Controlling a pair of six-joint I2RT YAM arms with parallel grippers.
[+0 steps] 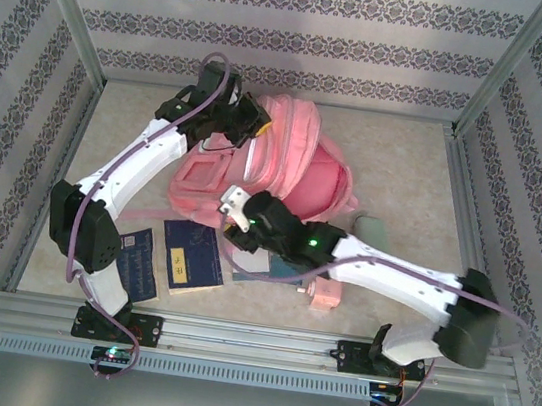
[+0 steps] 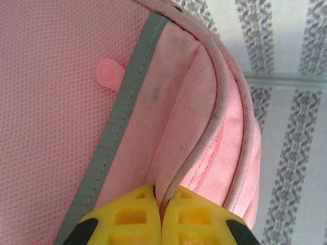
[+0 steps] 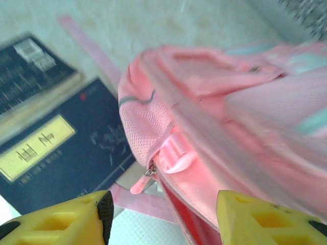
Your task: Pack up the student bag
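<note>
I see the bag lying mid-worktop, toward the far edge. My left pincer is closed tight on a fold of its pink fabric at the far side. My right pincer stands apart, facing the bag's zip pull without touching it, beside a dark blue book.

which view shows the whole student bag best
Top external: the student bag appears almost whole, seen from above. Left wrist gives a close patch of mesh and grey trim; right wrist shows a blurred corner with a zip pull.
</note>
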